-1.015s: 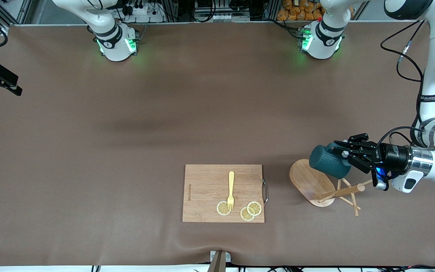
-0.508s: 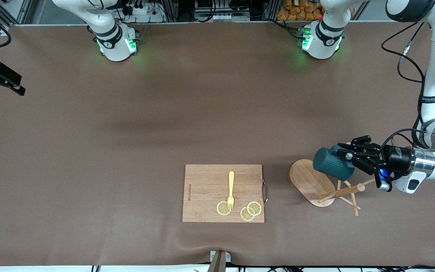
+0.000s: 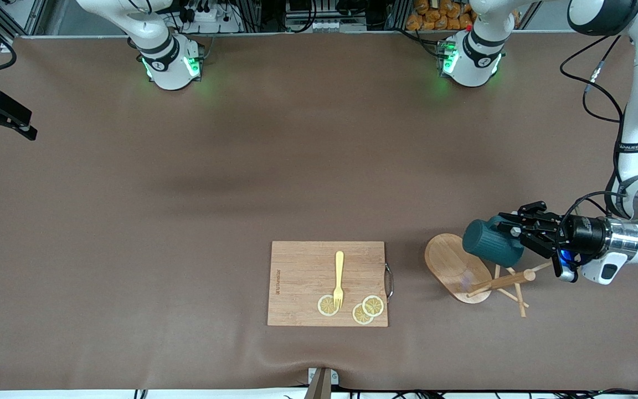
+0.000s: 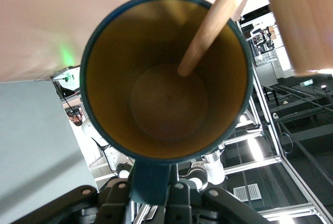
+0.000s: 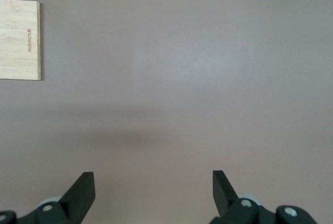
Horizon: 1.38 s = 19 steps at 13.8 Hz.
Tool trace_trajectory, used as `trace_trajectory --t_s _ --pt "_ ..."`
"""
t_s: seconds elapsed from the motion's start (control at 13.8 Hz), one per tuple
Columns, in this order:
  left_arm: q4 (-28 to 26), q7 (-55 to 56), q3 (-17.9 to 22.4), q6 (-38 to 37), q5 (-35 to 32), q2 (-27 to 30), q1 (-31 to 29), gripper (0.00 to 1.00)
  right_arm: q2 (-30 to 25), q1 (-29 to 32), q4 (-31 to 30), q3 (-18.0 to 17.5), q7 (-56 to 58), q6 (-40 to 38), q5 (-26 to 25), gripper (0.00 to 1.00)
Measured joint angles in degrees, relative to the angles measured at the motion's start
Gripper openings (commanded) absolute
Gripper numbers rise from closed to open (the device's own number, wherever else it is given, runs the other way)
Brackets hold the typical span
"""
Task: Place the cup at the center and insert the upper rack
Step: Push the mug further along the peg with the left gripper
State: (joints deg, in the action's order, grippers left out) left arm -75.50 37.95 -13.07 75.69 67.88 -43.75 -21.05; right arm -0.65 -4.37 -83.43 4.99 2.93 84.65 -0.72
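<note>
Front view shows the toppled light wooden mug tree (image 3: 466,271) near the camera, the left gripper (image 3: 513,229) clamping the ribbed dark teal cup (image 3: 490,242) by its handle above it, next keeping it over the tree, right gripper (image 5: 153,187) waiting open.

Non-task stuff: brown desk (image 3: 241,166) fills nearly the whole frame. Rectangular wooden cutting board (image 3: 302,277) sits lower centre, with a metal handle (image 3: 389,281) on its right edge and small dark lettering near its left edge. Yellow fork (image 3: 339,279) lies on the board, tines pointing to the bottom of the frame and resting on a lemon slice (image 3: 328,305). Two more lemon slices (image 3: 368,310) overlap each other at the board's lower right corner. One board corner (image 5: 20,39) also shows upper left in the right wrist view.
</note>
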Motion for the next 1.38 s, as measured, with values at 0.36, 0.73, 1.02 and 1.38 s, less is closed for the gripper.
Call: trace_trajectory --t_s 0.36,0.73,1.02,1.38 --pt "0.1 -1.2 0.0 0.0 0.5 -0.7 -0.3 0.0 0.0 0.0 0.0 0.0 0.0 0.0 0.0 1.0" --pt "0.1 -2.7 0.0 0.0 0.5 -0.8 -0.4 0.0 0.0 0.0 0.0 0.0 0.0 -0.1 0.0 1.0" --pt "0.1 -3.7 0.0 0.0 0.5 -0.9 -0.5 0.0 0.0 0.0 0.0 0.0 0.0 -0.1 0.0 1.0" --pt "0.1 -5.0 0.0 0.0 0.5 -1.0 -0.5 0.0 0.0 0.0 0.0 0.0 0.0 -0.1 0.0 1.0"
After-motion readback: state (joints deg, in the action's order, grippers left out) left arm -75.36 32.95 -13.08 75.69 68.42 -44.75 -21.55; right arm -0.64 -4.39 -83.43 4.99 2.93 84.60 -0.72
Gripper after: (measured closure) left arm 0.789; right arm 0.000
